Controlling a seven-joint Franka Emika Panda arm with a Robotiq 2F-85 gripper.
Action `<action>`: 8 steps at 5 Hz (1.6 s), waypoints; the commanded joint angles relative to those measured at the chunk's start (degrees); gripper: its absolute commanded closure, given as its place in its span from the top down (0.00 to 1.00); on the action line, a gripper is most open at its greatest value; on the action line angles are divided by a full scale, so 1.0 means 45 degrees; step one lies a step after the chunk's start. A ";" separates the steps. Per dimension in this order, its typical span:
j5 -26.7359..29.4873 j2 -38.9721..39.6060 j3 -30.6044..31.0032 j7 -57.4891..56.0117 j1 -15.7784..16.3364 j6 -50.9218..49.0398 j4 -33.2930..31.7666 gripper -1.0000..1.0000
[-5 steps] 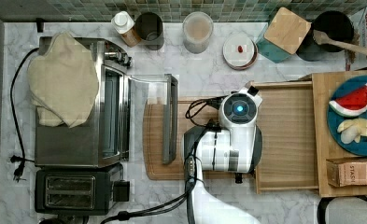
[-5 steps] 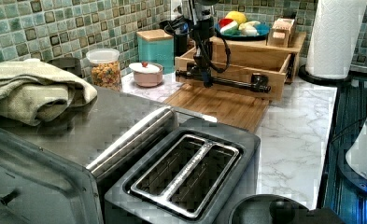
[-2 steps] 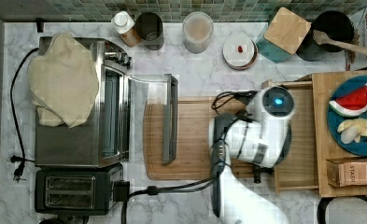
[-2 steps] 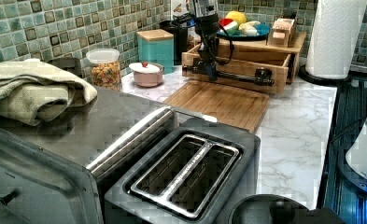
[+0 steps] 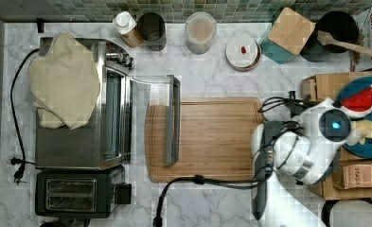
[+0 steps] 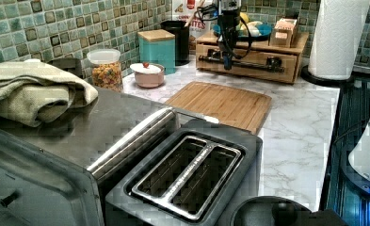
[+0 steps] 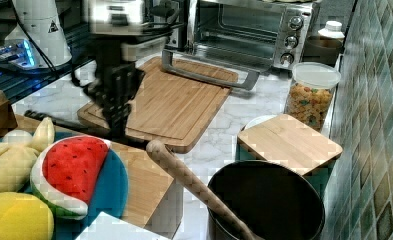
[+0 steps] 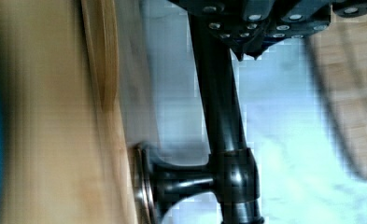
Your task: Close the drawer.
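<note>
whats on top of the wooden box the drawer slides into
A blue plate of toy fruit sits on the box: a watermelon slice and yellow pieces. A small carton stands beside it. The arm covers part of the top, so anything under it is hidden.

In the top view the arm [image 5: 311, 151] hides most of the drawer [image 5: 322, 85]; the wrist view is blurred.

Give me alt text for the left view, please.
A robot gripper reaches down against the dark handle bar on the front of a wooden drawer, which looks pushed in. A bamboo cutting board lies in front; a toaster fills the foreground.
</note>
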 commanded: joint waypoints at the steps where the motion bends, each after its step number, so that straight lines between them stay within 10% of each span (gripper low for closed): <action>1: -0.0737 0.0774 -0.1570 -0.1011 -0.1706 0.0048 0.1800 0.00; 8: -0.0730 0.0776 -0.1583 -0.1019 -0.1697 0.0047 0.1801 0.00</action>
